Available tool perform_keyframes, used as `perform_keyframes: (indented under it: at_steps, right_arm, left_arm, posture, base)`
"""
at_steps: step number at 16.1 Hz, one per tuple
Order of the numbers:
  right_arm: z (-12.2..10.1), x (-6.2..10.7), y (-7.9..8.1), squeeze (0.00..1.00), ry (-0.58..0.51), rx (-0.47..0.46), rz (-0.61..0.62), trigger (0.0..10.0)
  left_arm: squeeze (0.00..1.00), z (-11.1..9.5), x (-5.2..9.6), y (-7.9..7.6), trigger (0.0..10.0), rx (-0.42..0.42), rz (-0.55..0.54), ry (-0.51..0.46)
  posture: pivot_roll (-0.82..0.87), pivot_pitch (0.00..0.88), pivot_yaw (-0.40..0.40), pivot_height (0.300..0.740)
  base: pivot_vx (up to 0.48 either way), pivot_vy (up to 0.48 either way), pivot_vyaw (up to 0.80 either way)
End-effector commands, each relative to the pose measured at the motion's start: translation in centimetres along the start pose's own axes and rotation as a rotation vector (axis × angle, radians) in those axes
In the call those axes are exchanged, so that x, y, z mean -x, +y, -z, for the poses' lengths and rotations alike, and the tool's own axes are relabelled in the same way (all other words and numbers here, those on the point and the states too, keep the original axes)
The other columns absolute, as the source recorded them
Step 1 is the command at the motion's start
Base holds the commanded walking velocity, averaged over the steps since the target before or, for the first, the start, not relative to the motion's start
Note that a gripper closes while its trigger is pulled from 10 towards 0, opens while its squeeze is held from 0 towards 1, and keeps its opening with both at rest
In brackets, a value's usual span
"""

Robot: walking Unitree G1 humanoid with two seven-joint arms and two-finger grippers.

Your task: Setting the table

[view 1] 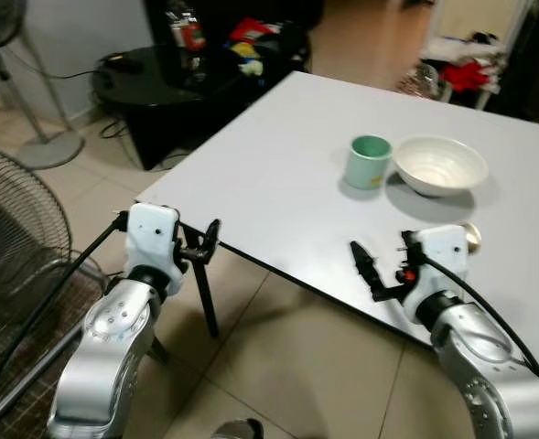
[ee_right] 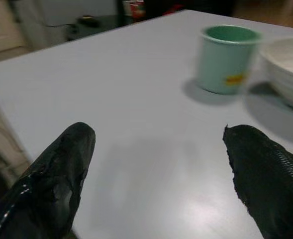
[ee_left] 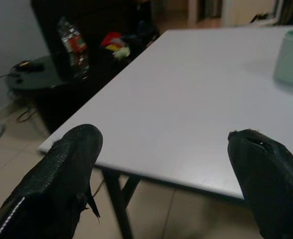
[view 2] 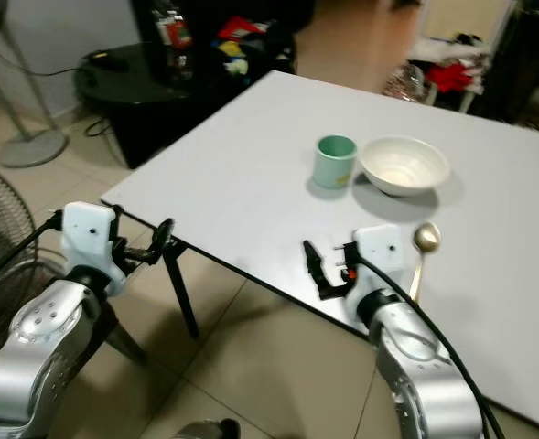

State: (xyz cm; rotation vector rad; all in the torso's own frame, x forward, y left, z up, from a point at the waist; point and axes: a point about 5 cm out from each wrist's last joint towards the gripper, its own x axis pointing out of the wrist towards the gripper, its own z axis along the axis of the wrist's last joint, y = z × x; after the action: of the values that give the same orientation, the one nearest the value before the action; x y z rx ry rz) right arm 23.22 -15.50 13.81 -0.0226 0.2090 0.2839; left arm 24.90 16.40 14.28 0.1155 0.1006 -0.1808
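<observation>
A mint green cup [view 1: 370,161] stands upright on the white table [view 1: 278,155], with a white bowl [view 1: 440,165] close beside it on its right. A gold spoon [view 2: 424,243] lies on the table nearer to me, just right of my right wrist. My right gripper [view 1: 383,263] hovers over the table's near edge, open and empty, pointing toward the cup [ee_right: 227,59] and bowl [ee_right: 288,69]. Off the table's left corner, my left gripper [view 1: 203,243] is also open and holds nothing; its fingers [ee_left: 71,164] frame the tabletop.
A black round side table [view 1: 150,78] with bottles and clutter stands beyond the left corner. A standing fan's base [view 1: 45,146] and a fan grille [view 1: 13,247] are on my left. A table leg [view 1: 205,297] drops to the tiled floor. Clothes [view 1: 466,73] lie at the back right.
</observation>
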Motion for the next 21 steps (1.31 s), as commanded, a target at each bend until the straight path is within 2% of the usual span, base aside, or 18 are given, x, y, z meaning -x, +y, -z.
perform_keyframes:
  at_steps: [1, 3, 5, 7, 8, 9, 21]
  right_arm:
    - [-0.2, -0.1, 0.4, 1.0, -0.002, -0.007, -0.04, 10.0]
    - [-0.2, -0.1, 0.3, 1.0, -0.004, -0.012, -0.028, 10.0]
    - [-0.5, -0.2, 0.0, 1.0, -0.013, -0.036, -0.019, 10.0]
    - [-0.3, -0.4, 0.0, 1.0, -0.003, -0.016, -0.024, 10.0]
    - [-0.5, -0.6, -0.4, 1.0, -0.024, 0.001, 0.025, 10.0]
    - [-0.7, -0.6, -0.5, 1.0, -0.042, -0.016, 0.023, 10.0]
    - [0.2, -0.5, 0.1, 1.0, -0.019, -0.038, 0.024, 10.0]
  left_arm:
    - [0.0, 0.1, 0.4, 0.4, 10.0, -0.027, -0.021, 0.007]
    - [0.0, 0.5, 0.4, 0.8, 10.0, -0.032, -0.039, 0.014]
    - [0.0, 0.1, 0.0, 0.4, 10.0, -0.032, -0.028, 0.002]
    - [0.0, 0.1, 0.1, 0.2, 10.0, -0.051, -0.018, 0.002]
    - [0.0, 0.2, 0.1, 0.2, 10.0, -0.054, -0.019, 0.003]
    - [0.0, 0.3, 0.1, 0.4, 10.0, -0.054, -0.022, 0.004]
    - [0.0, 0.0, -0.1, 0.1, 10.0, -0.049, -0.004, -0.005]
  posture:
    - [0.09, 0.0, 0.034, 0.74]
    - [0.08, 0.0, 0.035, 0.74]
    - [0.09, 0.0, 0.03, 0.74]
    - [0.1, 0.0, 0.029, 0.74]
    - [0.09, 0.0, 0.028, 0.74]
    - [0.09, 0.0, 0.03, 0.74]
    - [0.09, 0.0, 0.045, 0.74]
  base:
    - [0.0, 0.0, 0.8]
    - [0.0, 0.0, 0.8]
    - [0.0, 0.0, 0.8]
    - [0.0, 0.0, 0.8]
    - [0.0, 0.0, 0.8]
    - [0.0, 0.0, 0.8]
    - [0.0, 0.0, 0.8]
